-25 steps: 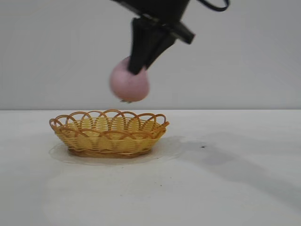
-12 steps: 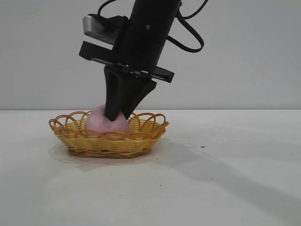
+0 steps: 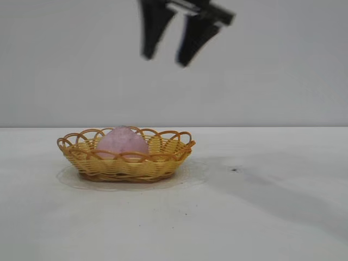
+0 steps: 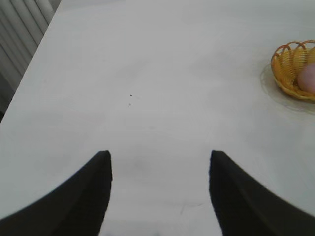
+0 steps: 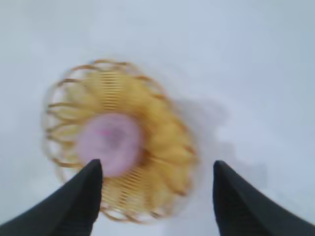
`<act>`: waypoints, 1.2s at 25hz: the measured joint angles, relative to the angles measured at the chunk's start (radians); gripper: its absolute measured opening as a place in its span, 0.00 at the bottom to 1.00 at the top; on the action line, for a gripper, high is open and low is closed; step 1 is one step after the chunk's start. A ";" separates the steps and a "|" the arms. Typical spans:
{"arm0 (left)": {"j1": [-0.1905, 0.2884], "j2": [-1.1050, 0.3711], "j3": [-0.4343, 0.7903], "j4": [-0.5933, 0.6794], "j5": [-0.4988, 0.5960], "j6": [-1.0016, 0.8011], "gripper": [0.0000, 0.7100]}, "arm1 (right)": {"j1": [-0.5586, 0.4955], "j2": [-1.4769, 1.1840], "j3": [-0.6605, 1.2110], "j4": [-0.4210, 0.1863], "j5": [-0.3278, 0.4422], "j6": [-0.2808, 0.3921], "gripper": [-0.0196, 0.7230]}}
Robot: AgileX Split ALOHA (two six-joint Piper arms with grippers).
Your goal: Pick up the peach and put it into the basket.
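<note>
Pink peach [image 3: 123,142] sits inside the basket [image 3: 163,157], left of the basket's centre, its top poking just above the looped rim. Basket rests flat on the white surface [image 3: 261,217], left of mid-scene.

You've got the right hand [image 3: 169,42] high above the basket, well clear of the fruit, fingers spread wide and holding nothing. Its own camera looks down between the two dark fingers [image 5: 81,196] and shows the peach [image 5: 109,143] lying in the basket [image 5: 167,147], toward one end of the oval, with bare weave on the other side.

Your left hand [image 4: 160,196] is off to the side over bare surface [image 4: 147,88], fingers wide apart, nothing between them. From there the basket [image 4: 285,69] and a sliver of peach [image 4: 308,78] are only at the frame edge, well apart from that hand.
</note>
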 joint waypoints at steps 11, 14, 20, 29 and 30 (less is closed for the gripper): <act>0.000 0.000 0.000 0.000 0.000 0.000 0.54 | -0.430 -0.215 0.294 -0.029 -0.113 0.056 0.59; 0.000 0.000 0.000 0.000 0.000 0.000 0.54 | -0.423 -0.366 0.304 -0.029 -0.117 0.065 0.59; 0.000 0.000 0.000 0.000 0.000 0.000 0.54 | -0.417 -0.754 0.526 -0.029 -0.135 0.067 0.59; 0.000 0.000 0.000 0.000 0.000 0.000 0.54 | -0.417 -1.157 0.880 -0.029 0.069 0.091 0.59; 0.000 0.000 0.000 0.000 0.000 0.000 0.54 | -0.417 -1.210 0.895 -0.038 0.094 0.099 0.59</act>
